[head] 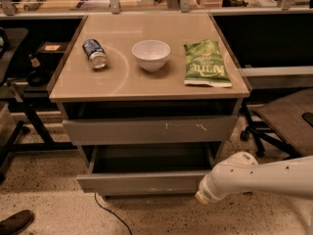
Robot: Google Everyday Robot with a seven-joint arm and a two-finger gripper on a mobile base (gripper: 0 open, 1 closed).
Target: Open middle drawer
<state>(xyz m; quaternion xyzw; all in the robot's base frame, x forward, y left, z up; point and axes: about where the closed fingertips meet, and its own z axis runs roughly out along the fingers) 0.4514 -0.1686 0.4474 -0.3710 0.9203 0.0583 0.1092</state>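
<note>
Gripper (204,196) just right of middle drawer (142,182)

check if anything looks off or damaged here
The blue can lies on its side on the tabletop, and the taller drawer front carries white scratch marks. The middle drawer is pulled out, with the gripper just off one front corner.

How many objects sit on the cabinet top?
3: can at left, white bowl in the middle, green chip bag at right. Gripper low by the right corner of the middle drawer.
</note>
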